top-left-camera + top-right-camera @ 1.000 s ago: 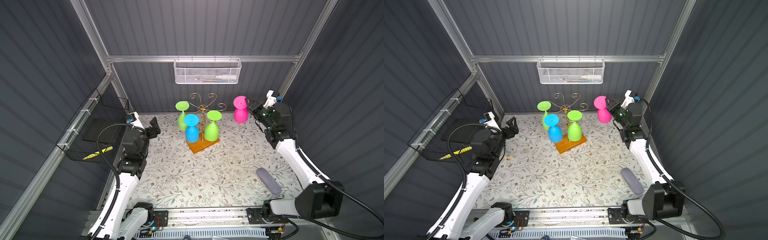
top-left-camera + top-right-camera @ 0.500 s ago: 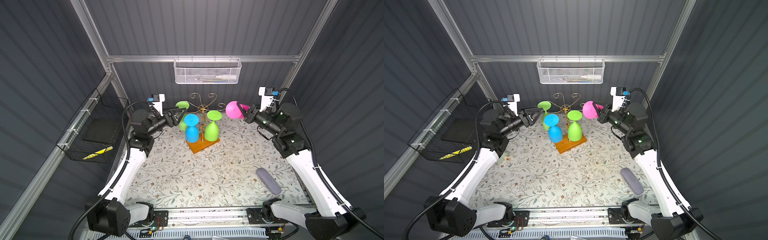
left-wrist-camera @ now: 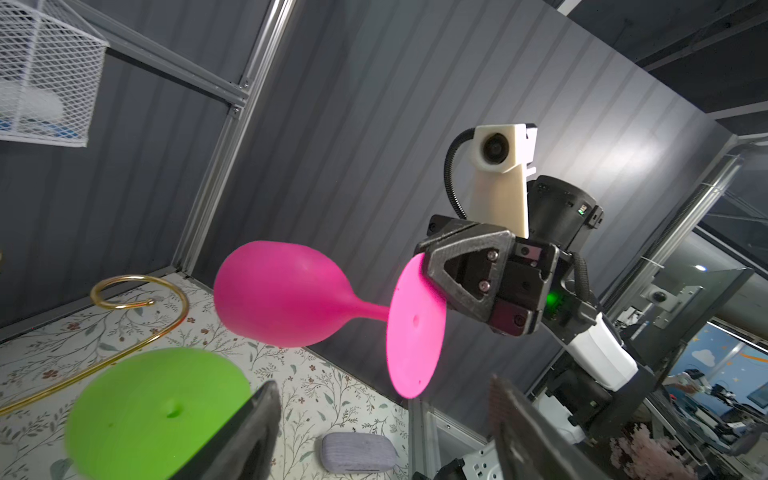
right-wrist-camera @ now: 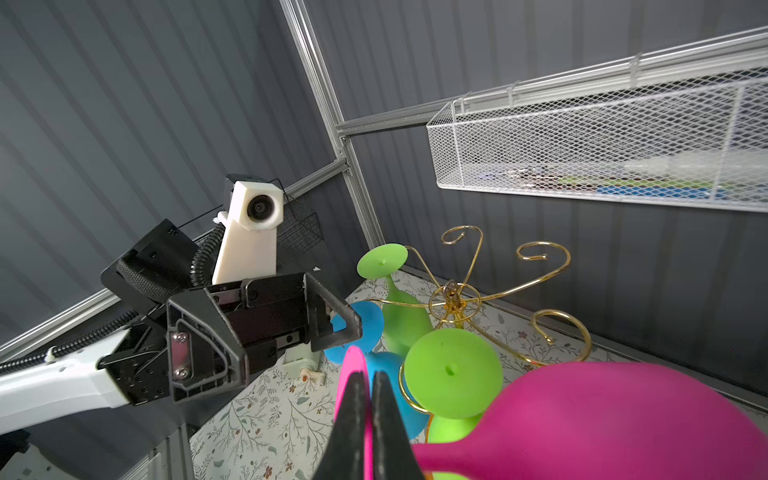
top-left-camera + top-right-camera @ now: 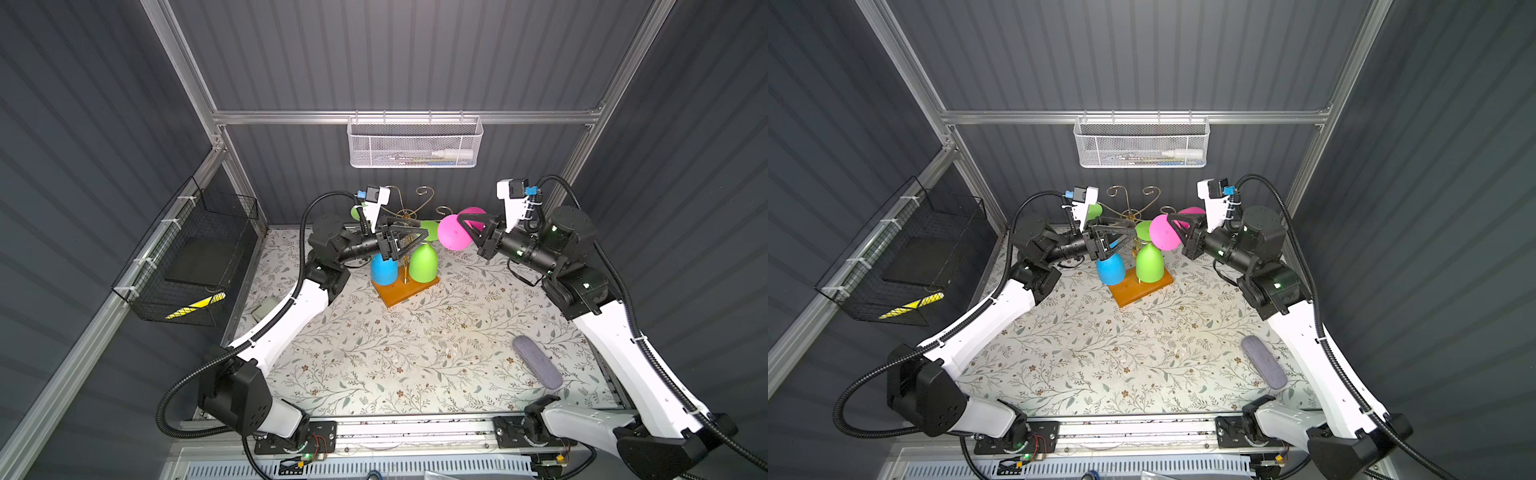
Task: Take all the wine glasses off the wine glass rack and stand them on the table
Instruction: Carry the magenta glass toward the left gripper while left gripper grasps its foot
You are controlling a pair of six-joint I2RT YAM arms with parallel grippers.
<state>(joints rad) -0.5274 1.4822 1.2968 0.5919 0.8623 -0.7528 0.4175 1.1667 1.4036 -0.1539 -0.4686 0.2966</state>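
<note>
Right wrist view crops the bowl of the pink wine glass; the right gripper pinches its foot, sideways, just beside the wine glass rack. Left gripper, spread wide, reaches level, hiding the foot of the blue glass in both top views.

Four wine glasses showing: one pink glass, one blue glass, two green, namely front green glass and rear green glass. One wine glass rack standing on surface. Two robot hands showing: left hand, right hand. Two baskets hanging: one white mesh basket, one black wire basket. One grey oblong pad lying on surface.
</note>
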